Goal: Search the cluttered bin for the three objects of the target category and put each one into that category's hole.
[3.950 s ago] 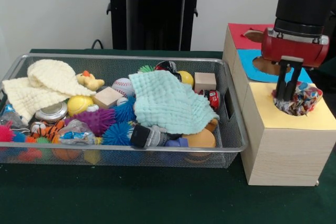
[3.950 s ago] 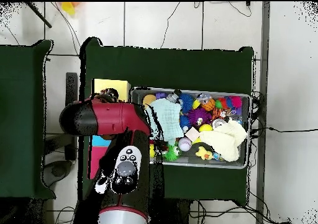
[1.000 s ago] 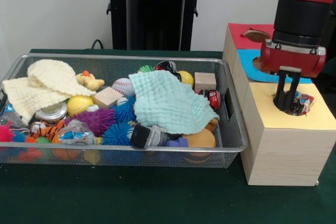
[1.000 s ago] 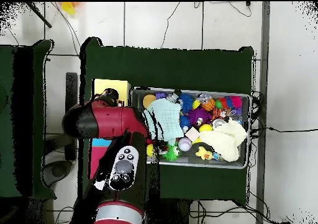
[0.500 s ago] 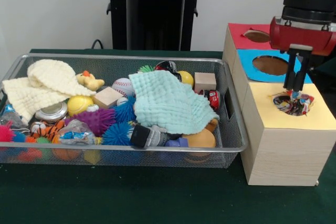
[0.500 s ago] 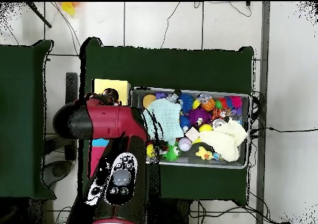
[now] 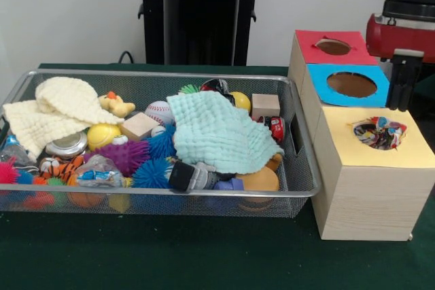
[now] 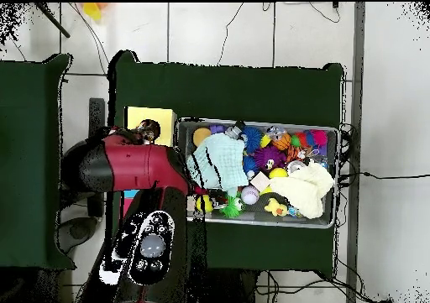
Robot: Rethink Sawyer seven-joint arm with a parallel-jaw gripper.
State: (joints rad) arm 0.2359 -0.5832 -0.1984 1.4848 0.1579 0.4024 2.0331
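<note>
Below the fingers (image 7: pixel 402 103), wrapper (image 7: pixel 379 132) fills hole.

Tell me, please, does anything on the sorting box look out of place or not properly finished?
Yes. A crinkly multicoloured wrapper sits bunched in the yellow section's hole, apparently not fallen through. The gripper hangs above, behind it, holding nothing. The blue hole and the red hole look clear.

The red and black arm (image 7: pixel 408 5) comes down at the far right, wrist vertical. Its gripper (image 7: pixel 401 93) points straight down, jaws close together and holding nothing.
</note>
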